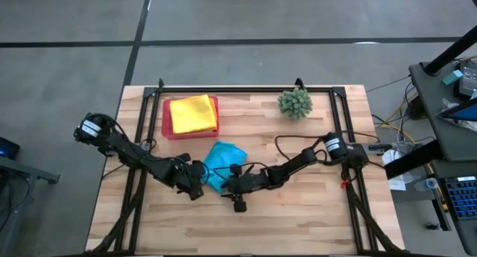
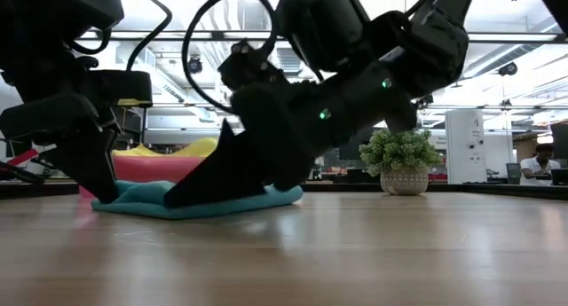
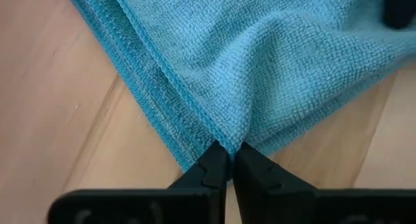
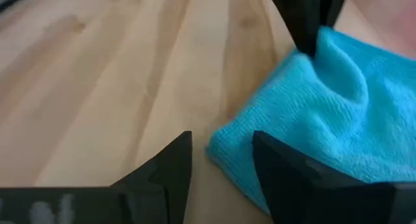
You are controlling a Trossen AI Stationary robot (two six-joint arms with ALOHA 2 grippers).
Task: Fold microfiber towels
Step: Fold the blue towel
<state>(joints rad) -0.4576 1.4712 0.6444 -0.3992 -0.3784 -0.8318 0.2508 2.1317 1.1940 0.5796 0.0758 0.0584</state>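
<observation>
table (image 1: 298, 212) — wood | on it: turquoise towel (image 1: 223, 159), pink tray (image 1: 167, 130), plant ball (image 1: 295, 103)

The turquoise blue microfiber towel (image 1: 221, 162) lies folded and a little rumpled on the wooden table, near its middle, its layered stitched hems stacked along one side. One edge is bunched into a small raised peak where it is pinched; a rounded corner lies flat on the wood. A yellow microfiber towel (image 1: 193, 113) rests folded on the pink tray farther back, with an orange edge (image 1: 217, 117) of cloth showing along its side.
</observation>
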